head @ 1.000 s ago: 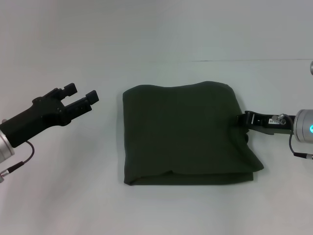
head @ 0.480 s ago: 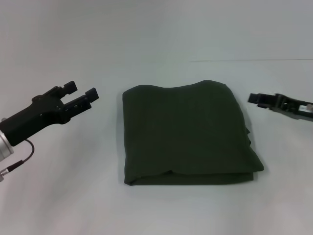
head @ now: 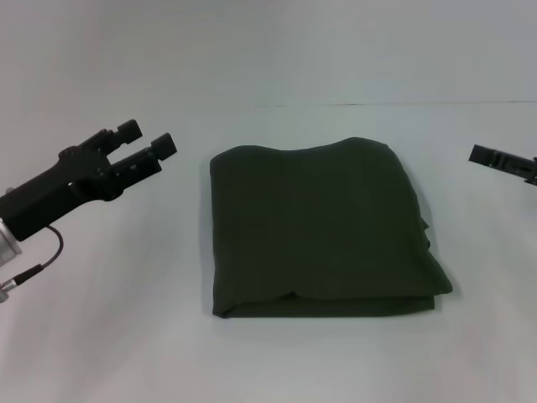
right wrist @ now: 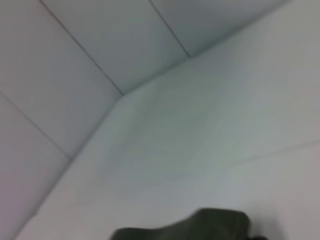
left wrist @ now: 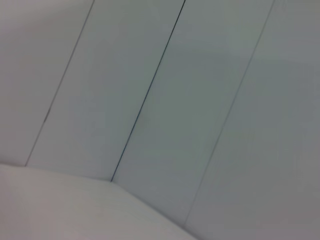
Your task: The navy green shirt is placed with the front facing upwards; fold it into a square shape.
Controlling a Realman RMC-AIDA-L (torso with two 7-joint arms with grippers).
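Note:
The navy green shirt [head: 319, 228] lies folded into a rough square in the middle of the white table, with plain dark cloth facing up and no letters showing. A strip of it also appears at the lower edge of the right wrist view [right wrist: 200, 227]. My left gripper [head: 148, 141] hovers to the left of the shirt, apart from it, open with nothing between its fingers. My right gripper [head: 482, 154] pokes in at the far right edge of the head view, well clear of the shirt's right side.
The white table [head: 126, 336] spreads around the shirt on all sides. Its far edge meets a pale panelled wall [left wrist: 200, 75]. The left wrist view holds only that wall and a bit of table.
My right gripper has drawn back from the shirt's right edge, moving right and up toward the frame's edge. The left gripper has lifted slightly. The shirt has stayed put.

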